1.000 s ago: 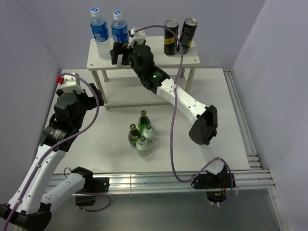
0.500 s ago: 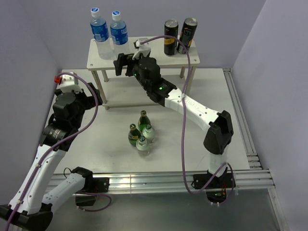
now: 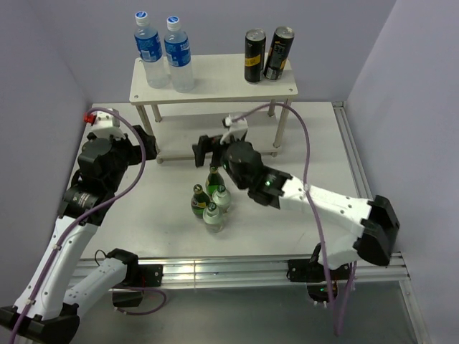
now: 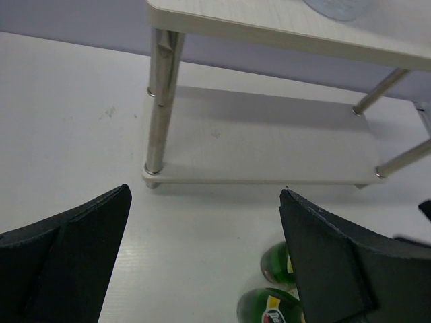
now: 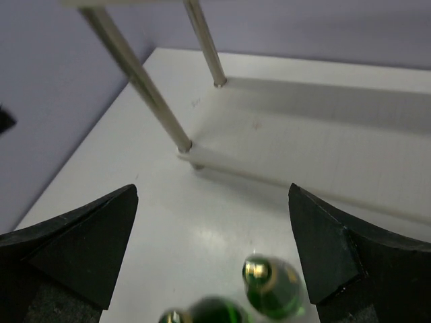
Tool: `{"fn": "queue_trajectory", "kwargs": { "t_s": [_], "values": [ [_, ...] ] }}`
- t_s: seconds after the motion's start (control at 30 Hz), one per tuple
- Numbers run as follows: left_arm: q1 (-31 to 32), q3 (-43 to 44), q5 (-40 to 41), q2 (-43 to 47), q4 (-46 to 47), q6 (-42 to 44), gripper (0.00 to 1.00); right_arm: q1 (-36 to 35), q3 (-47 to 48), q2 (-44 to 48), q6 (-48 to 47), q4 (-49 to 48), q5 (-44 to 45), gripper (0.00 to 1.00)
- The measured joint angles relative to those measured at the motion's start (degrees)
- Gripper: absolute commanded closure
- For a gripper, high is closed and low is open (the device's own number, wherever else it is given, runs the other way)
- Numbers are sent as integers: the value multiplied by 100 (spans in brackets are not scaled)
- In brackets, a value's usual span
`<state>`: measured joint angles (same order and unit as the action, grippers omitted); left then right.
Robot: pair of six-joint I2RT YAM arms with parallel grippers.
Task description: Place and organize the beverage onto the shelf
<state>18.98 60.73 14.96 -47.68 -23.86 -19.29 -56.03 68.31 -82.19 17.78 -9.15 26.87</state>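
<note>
Two green glass bottles (image 3: 215, 200) and two clear bottles clustered close below the right hand (image 3: 206, 150), its fingers spread wide, empty.

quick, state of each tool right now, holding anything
left tool: open, holding nothing
right tool: open, holding nothing

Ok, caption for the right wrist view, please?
Open right pincer above green bottles on the table, facing the lower board of the shelf.
</note>
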Motion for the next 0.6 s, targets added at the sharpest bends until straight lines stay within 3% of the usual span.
{"fn": "queue_trajectory", "kwargs": {
  "t_s": [0.13, 0.27, 0.6],
  "values": [
    [122, -236, -625, 238, 37, -96, 1, -848, -1178, 1200, 201, 140, 564, 0],
    [730, -627, -824, 605, -76, -219, 1, -1683, -1821, 2133, 476, 496, 1239, 0],
    [1799, -1178, -693, 1231, -369, -925, 1, -2754, -3032, 3322, 1764, 1864, 2345, 0]
  ]
}}
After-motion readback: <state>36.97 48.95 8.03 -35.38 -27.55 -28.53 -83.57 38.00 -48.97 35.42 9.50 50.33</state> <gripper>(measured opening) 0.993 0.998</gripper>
